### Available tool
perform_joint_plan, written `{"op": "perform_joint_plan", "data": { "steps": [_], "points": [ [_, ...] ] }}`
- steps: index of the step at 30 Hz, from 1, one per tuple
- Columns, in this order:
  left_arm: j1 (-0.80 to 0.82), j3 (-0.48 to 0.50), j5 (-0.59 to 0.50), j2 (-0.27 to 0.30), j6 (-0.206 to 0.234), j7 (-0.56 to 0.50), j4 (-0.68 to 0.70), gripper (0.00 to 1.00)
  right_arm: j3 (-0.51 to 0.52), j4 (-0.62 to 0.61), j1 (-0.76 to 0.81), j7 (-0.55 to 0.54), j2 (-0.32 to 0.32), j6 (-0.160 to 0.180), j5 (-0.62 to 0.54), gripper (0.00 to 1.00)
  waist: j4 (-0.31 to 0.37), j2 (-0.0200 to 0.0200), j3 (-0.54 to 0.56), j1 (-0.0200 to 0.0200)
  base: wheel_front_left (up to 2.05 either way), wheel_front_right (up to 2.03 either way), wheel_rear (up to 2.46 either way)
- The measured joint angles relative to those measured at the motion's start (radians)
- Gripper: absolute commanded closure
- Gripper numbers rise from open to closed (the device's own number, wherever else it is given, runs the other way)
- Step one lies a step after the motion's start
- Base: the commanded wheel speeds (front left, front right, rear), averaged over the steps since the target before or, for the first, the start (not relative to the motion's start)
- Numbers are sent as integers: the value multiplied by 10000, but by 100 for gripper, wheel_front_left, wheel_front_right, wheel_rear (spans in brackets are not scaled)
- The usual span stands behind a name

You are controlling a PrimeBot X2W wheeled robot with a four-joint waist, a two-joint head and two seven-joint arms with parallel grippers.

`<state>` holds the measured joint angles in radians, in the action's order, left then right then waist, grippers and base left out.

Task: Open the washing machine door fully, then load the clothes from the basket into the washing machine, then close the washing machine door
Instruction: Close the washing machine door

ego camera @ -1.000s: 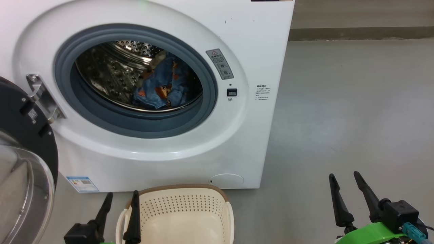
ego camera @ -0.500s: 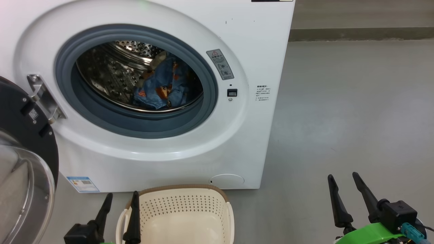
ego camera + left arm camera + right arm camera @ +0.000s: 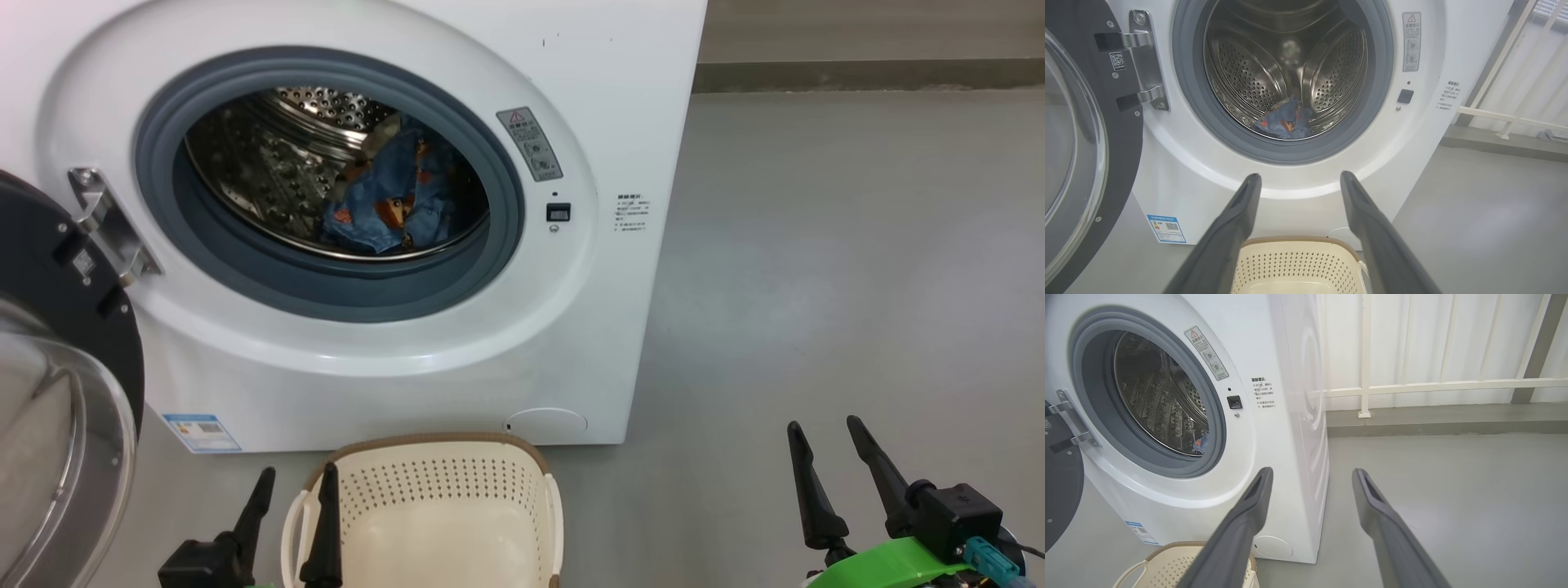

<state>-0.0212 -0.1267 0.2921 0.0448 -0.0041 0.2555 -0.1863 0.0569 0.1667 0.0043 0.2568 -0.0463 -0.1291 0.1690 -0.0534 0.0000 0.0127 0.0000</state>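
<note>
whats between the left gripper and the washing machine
The basket, standing on the floor in front of the washing machine, ahead of the open left gripper; the left wrist view shows it.

Left tool (image 3: pixel 297 474) and right tool (image 3: pixel 823 426) both held low, jaws spread wide, empty

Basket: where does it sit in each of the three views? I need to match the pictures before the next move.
Head view: the basket is at bottom centre, in front of the washing machine.
Left wrist view: bottom centre, between the fingers of the left gripper.
Right wrist view: bottom left corner, partly behind a finger.
Shared landmark: the blue label, up-left of the basket throughout.
</note>
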Motion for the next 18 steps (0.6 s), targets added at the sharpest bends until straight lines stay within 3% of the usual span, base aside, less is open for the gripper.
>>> {"op": "perform_joint_plan", "data": {
  "steps": [11,18],
  "points": [
    [0,-79,-173,0,109,0,-82,0,-10,15,0,0,2,0,0,0,-31,0,-37,0,-188,188,0],
    [0,-84,-232,0,115,0,-82,0,-59,36,0,0,2,0,0,0,-45,0,-63,0,-120,120,0]
  ]
}}
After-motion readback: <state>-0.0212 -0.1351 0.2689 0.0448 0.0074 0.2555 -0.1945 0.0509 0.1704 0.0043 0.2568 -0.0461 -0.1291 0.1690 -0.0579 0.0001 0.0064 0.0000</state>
